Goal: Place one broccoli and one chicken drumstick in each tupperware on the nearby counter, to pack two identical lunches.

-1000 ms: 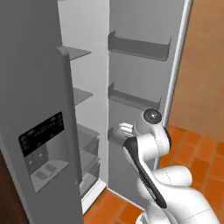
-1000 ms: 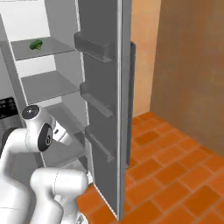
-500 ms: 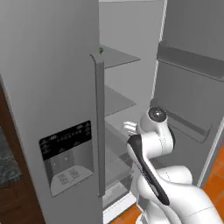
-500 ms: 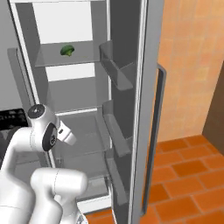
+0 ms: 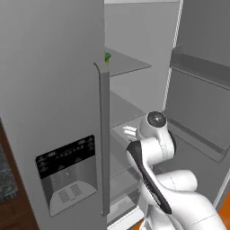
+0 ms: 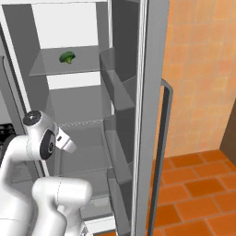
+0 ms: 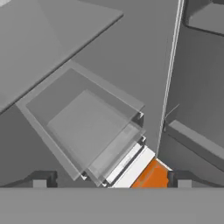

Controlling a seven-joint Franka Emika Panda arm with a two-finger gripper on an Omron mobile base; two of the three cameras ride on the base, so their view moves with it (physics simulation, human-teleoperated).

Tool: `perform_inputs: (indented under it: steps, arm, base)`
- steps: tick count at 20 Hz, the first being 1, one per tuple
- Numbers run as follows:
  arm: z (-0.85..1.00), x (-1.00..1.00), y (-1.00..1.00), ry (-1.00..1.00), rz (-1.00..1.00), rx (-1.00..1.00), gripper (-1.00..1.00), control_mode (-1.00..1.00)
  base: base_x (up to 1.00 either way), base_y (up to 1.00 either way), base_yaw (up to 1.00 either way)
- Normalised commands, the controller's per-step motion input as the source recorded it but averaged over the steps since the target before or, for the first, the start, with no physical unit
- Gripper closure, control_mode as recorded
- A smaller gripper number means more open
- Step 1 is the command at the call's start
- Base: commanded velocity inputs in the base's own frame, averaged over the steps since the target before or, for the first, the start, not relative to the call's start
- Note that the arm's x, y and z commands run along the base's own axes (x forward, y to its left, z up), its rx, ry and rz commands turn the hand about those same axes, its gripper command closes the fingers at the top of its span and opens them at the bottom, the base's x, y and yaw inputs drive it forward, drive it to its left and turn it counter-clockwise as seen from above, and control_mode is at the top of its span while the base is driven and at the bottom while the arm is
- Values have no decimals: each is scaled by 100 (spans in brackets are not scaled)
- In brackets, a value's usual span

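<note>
— One broccoli (image 6: 67,57) is all I can see, on the upper fridge shelf (image 6: 50,68).

— Which way from your fingers (image 7: 111,180)?

— Above them. They point down at the clear lower drawer (image 7: 85,127), spread wide, holding nothing.

— Its long axis?

— Too lumpy to tell.

— And room?

— I judge it ample: the shelf is bare around it, door bins (image 6: 118,76) off to the right.
</note>
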Motion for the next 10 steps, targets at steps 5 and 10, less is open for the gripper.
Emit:
perform_inputs:
  steps: [5,10]
  arm:
    - [100,38,-22,3,19,17,-100,-100]
    - [100,-6,-7,-12,10,-1,-100,-100]
  base:
    - [0,0,0]
    - [0,0,0]
